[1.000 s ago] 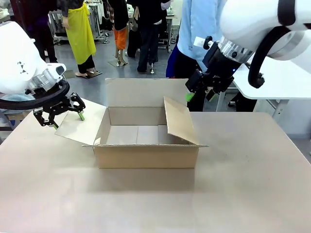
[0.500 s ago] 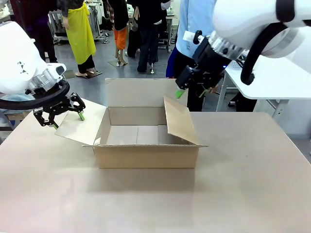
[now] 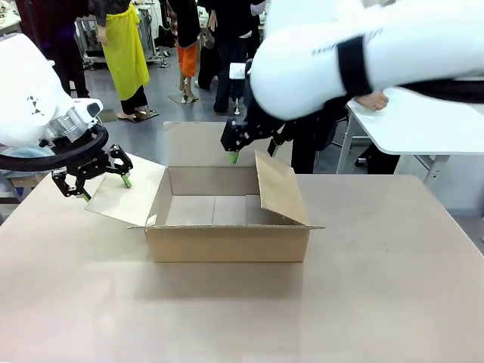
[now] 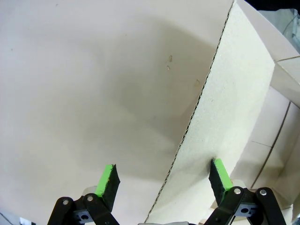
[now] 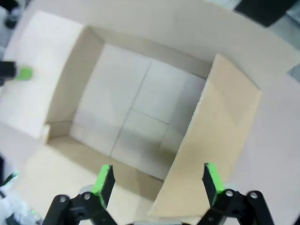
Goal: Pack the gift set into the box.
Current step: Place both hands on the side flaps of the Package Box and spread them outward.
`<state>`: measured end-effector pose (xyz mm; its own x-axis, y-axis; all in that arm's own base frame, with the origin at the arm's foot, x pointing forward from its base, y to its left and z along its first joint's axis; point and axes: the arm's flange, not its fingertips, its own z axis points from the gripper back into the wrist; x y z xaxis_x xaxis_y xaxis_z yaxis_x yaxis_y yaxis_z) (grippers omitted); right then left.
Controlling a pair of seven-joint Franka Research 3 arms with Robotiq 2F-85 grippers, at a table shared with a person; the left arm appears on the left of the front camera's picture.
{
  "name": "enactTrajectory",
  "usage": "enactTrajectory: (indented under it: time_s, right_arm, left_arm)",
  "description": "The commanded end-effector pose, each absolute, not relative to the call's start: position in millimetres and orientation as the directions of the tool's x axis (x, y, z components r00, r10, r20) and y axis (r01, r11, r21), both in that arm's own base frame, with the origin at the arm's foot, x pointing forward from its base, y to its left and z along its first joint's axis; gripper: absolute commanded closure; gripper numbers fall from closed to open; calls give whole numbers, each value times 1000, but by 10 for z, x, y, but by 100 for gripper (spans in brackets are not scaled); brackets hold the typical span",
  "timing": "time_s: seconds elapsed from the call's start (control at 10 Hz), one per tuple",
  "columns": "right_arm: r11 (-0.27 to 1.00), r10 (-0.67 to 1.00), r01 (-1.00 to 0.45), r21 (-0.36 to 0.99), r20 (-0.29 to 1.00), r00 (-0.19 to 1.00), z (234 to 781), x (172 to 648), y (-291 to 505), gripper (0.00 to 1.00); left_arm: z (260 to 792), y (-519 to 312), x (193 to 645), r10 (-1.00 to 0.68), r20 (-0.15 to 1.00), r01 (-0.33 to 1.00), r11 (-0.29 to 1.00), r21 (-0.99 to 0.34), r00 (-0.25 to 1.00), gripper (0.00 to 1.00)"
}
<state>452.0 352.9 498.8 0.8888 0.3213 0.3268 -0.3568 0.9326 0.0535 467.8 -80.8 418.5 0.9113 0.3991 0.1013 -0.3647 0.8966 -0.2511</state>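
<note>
Table [image 3: 378, 302] | box [image 3: 227, 243] open, bottom bare | left claw [image 4: 164, 180] spread astride flap [image 3: 125, 198]

The front camera sits on the robot's side of the counter [image 3: 378, 302], a little above it. It faces across to the far side and takes in the whole box [image 3: 227, 242] from mid-range. The left wrist camera looks along the left hand [image 4: 163, 169] from very near, onto the box's left flap [image 4: 225, 117] and bare counter. The right wrist camera looks steeply down past the right hand [image 5: 157, 169], from higher up, into the open box. All three views share that flap.
</note>
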Motion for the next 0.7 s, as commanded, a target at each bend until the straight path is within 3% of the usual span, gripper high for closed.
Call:
enactTrajectory:
  time_s: [0.0,0.4,0.6]
  right_arm:
    - [967,253,-243,-70,261,931,4825,4717,3873,0]
    - [971,86,-28,-237,241,967,4224,4898,3896,0]
    - [945,20,85,-316,314,949,4297,4960,3694,0]
  left_arm:
    - [4201,-809,4675,411,115,-377,895,-237,904,0]
    - [4201,-809,4675,411,115,-377,895,-237,904,0]
    - [4201,-809,4675,411,115,-377,895,-237,904,0]
